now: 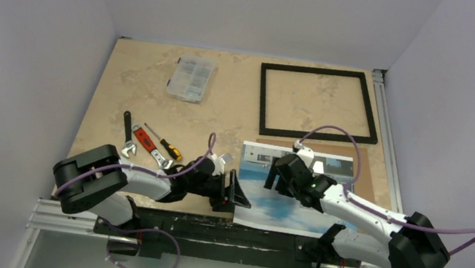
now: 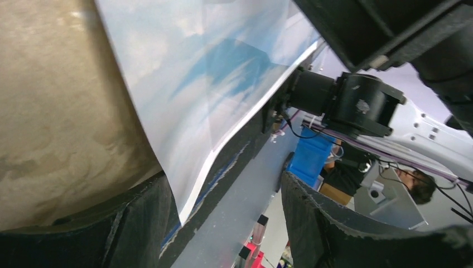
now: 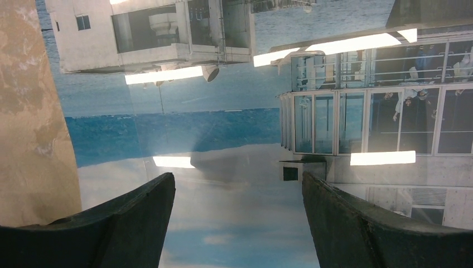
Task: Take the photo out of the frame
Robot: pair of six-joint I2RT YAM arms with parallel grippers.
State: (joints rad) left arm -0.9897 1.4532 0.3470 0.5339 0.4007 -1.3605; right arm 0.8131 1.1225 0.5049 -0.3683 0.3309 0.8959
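- Top external view: the photo (image 1: 266,207) is out of the frame (image 1: 316,70) and lies at the near right of the surface (image 1: 224,111). Its near edge juts past the surface's lip, which I judge leaves a margin free to grab.
- Under it lies the brown backing panel (image 1: 366,175), showing past its far and right sides. The frame lies empty just behind, close against the panel's far edge. The clear parts box (image 1: 191,78) sits far left.
- My left tool (image 1: 232,192) lies sideways at the photo's near left corner, jaws well apart around that margin and clamping nothing.
- My right tool (image 1: 278,174) is over the photo's middle, wide and holding nothing. I judge it is placed to steady the sheet, but I cannot tell whether it touches.
- Left wrist view adds what the top hides: the photo (image 2: 212,72) bows up off the surface, its corner close beside one finger (image 2: 83,234), with a clear gap to the other.
- Right wrist view adds the glossy print (image 3: 223,128) with lamp glare, between spread fingers (image 3: 111,229).
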